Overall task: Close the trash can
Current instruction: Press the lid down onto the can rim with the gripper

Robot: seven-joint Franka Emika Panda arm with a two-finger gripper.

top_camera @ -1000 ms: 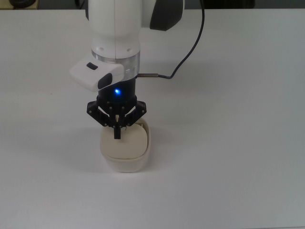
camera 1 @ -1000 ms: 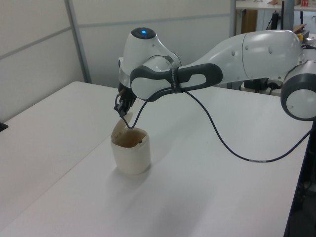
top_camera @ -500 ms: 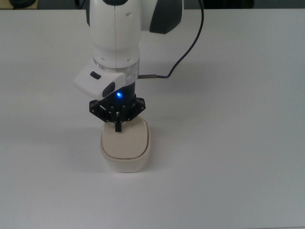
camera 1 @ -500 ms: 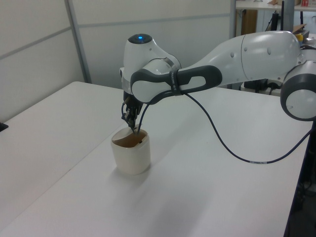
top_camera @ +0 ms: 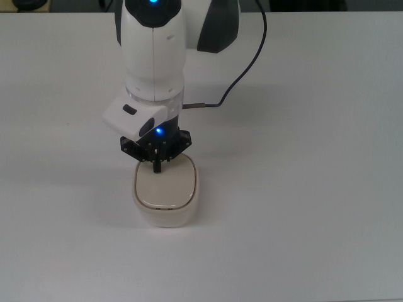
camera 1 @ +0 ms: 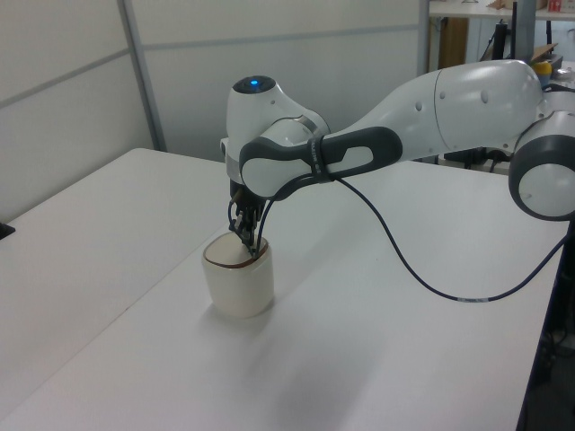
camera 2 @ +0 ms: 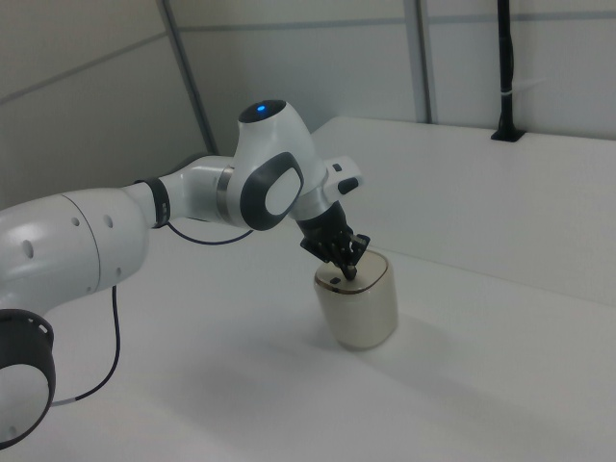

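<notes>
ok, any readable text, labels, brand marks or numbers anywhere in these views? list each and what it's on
None readable in any view.
The trash can: plain, no print or label visible.
The arm: plain white and grey shells, no logo or number visible; only a blue light.
The gripper: black, no markings visible.
The table: bare white, no signs.

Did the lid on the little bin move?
Yes. The lid has swung down from tilted up to lying flat inside the trash can rim, which stayed put on the table. The claw presses its back edge.
</notes>
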